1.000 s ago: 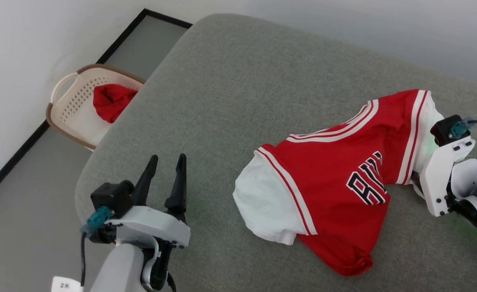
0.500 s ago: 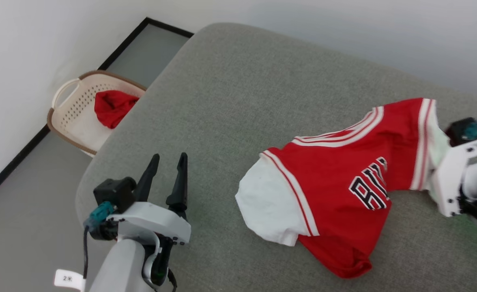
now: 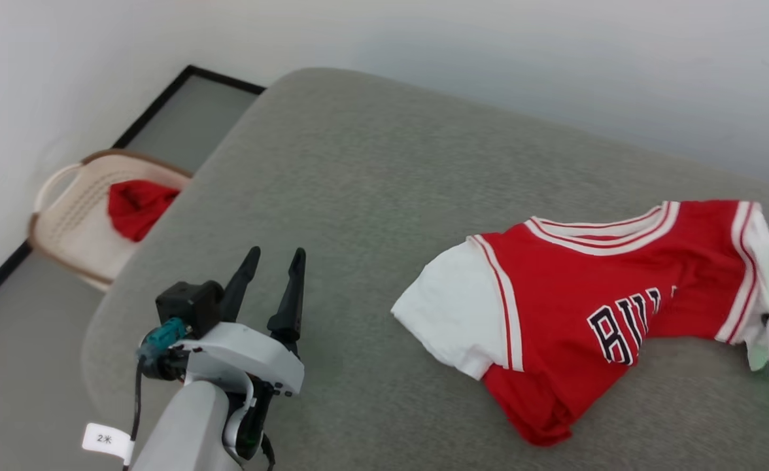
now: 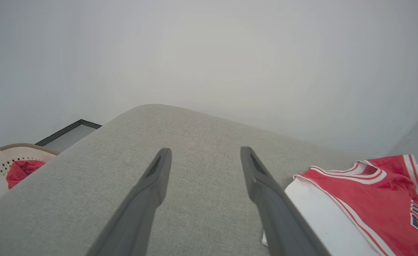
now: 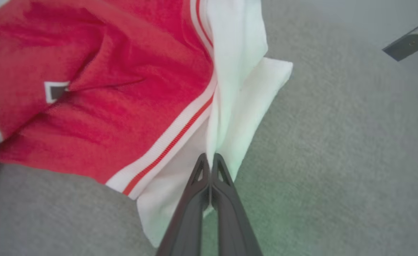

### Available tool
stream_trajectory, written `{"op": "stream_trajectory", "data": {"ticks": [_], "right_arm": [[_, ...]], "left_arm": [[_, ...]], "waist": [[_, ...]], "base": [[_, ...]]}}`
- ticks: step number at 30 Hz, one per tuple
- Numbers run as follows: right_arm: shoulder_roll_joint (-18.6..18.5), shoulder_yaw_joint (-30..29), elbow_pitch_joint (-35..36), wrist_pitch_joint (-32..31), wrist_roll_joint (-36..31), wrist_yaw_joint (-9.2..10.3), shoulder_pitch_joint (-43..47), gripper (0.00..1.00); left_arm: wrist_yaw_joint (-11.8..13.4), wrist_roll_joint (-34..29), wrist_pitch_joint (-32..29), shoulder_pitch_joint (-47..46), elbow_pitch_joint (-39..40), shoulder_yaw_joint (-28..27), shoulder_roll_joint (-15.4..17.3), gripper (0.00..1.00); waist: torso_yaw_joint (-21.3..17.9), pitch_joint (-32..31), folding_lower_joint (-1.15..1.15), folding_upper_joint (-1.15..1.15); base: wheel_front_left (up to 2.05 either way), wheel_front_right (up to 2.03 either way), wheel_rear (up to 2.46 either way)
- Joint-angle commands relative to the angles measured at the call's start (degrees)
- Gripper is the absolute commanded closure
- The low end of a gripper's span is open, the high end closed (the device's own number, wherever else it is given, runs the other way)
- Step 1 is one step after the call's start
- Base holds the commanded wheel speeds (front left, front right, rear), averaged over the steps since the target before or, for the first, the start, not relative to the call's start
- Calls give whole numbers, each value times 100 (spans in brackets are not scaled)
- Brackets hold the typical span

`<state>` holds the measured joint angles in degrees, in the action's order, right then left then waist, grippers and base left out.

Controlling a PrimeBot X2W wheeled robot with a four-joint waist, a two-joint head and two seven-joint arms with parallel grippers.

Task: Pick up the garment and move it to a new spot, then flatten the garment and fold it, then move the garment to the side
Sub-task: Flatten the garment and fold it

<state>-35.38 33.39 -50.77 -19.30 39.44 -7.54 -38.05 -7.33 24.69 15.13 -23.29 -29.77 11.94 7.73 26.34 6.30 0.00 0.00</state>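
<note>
Both jaws of the right gripper [image 5: 209,158] are pressed together on the white sleeve [image 5: 237,71] of the Bulls jersey [image 5: 106,89], whose length is stretched from that pinch toward the robot's left across the grey cushion [image 5: 337,142]. The left gripper [image 3: 277,254], spread and empty, is seen well apart.

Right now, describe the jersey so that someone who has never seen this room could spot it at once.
Start at the big grey cushion; the jersey lies crumpled on its right side, one white sleeve pinched in the right end effector. Unlike the plain red cloth in the cream basket on the floor at the left, it has white sleeves, striped trim and black lettering.
</note>
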Motion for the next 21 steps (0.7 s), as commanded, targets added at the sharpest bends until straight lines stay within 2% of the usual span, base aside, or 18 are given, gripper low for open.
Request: {"op": "stream_trajectory", "data": {"ticks": [1,9,13,20,21], "right_arm": [[-57,-60,18,19,76,8,100,100],[-329,-515,462,-16,195,8,829,100],[-338,-832,722,-43,272,8,1311,100],[-75,-1338,1110,-147,55,7,2070,100],[-17,-1374,1153,-178,-12,7,2126,96]], "left_arm": [[-25,6,-2,-31,-4,-3,40,0],[-25,58,-2,62,-59,93,201,0],[-25,93,-2,123,-87,137,279,0],[-26,192,-2,267,-138,173,362,0],[-26,193,-2,274,-146,185,389,0]], "waist": [[-243,-77,0,0],[-798,-198,0,0],[-1024,-286,0,0],[-1352,-429,0,0],[-1390,-448,0,0]], "base": [[0,0,0],[0,0,0],[0,0,0],[0,0,0],[0,0,0]]}}
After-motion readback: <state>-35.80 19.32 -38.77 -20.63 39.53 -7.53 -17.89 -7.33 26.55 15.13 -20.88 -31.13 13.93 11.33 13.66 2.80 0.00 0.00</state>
